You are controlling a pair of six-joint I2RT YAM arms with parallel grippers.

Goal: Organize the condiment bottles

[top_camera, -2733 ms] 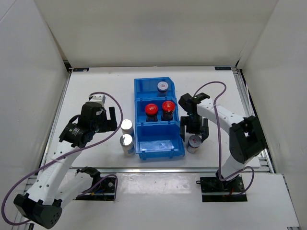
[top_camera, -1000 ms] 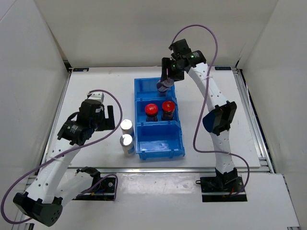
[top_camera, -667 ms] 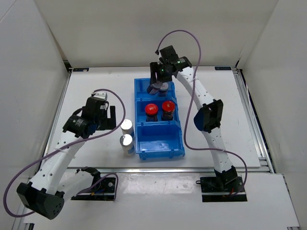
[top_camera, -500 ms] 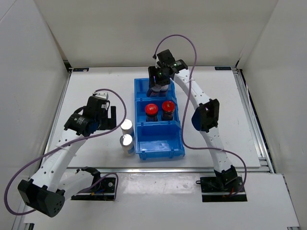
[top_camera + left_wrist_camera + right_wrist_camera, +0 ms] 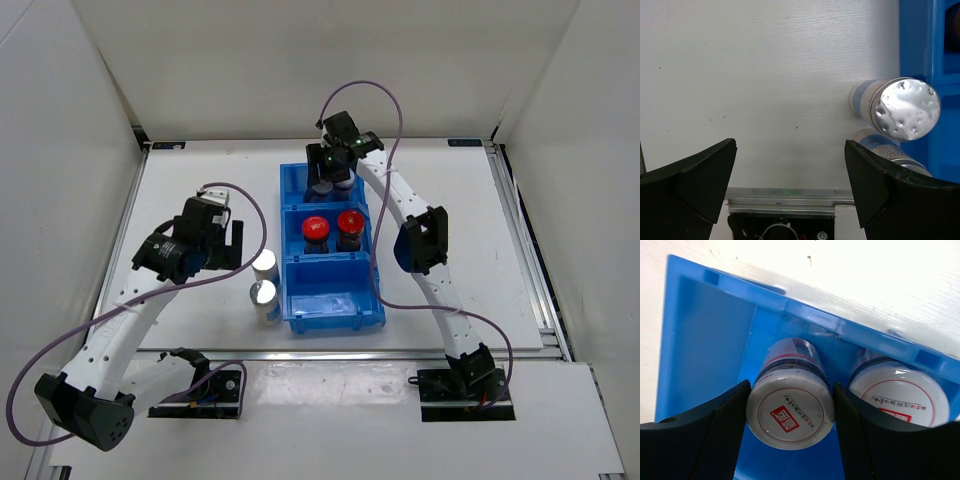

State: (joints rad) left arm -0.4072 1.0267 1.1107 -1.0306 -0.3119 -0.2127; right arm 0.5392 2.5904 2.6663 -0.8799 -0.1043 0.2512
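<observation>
1. The right gripper [image 5: 790,396] is closed on a grey-lidded bottle [image 5: 790,412], with one finger [image 5: 700,440] on each side of its lid. The right arm [image 5: 385,195] is stretched far forward, and its wrist points down over the far compartment of the blue bin [image 5: 287,262].
2. The left gripper [image 5: 790,170] is wide open and holds nothing. The left arm [image 5: 120,320] is bent, and the gripper hangs over the white table [image 5: 200,180], just left of the silver-topped bottles.
3. The bin has three compartments and lies in the middle of the table.
4. The gripped bottle is upright in the left part of the far compartment. Its long axis is vertical and its red-marked lid faces up. I cannot tell whether it touches the floor.
5. A second grey-lidded bottle [image 5: 897,395] stands just beside it on the right, also upright.
6. Two red-capped bottles [image 5: 315,230] [image 5: 349,224] stand upright side by side in the middle compartment.
7. Two silver-topped bottles [image 5: 265,263] [image 5: 264,293] stand upright on the table, close to the left wall of the bin.
</observation>
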